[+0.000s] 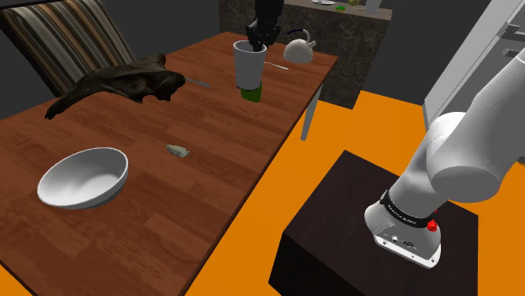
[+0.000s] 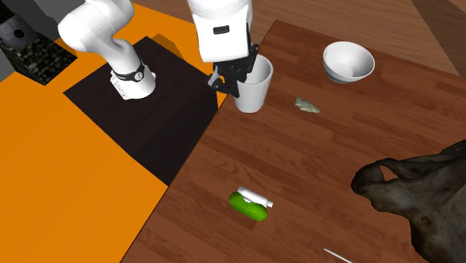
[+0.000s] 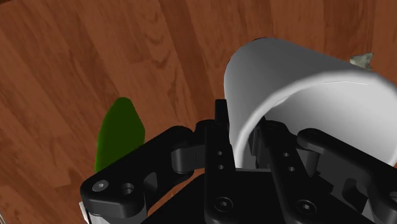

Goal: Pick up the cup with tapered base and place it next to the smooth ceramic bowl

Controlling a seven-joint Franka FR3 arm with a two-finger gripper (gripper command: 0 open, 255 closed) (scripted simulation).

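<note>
A white cup [image 1: 249,66] that narrows toward its base hangs above the far part of the wooden table [image 1: 219,177], held at its rim. My black gripper [image 1: 257,42] is shut on that rim, one finger inside and one outside. In the second exterior view the cup [image 2: 252,88] hangs below the gripper [image 2: 237,81] near the table edge. The wrist view has the cup wall [image 3: 299,95] clasped at the gripper [image 3: 245,146]. The smooth white bowl [image 1: 84,177] sits at the near left of the shoulder view, far from the cup. It is also in the second exterior view, bowl [image 2: 348,60].
A green bottle [image 1: 251,92] lies on the table to one side of the cup. A dark crumpled object [image 1: 126,80], a small grey scrap [image 1: 177,150] and a white kettle [image 1: 298,49] also sit on the table. A striped chair [image 1: 63,34] stands behind it.
</note>
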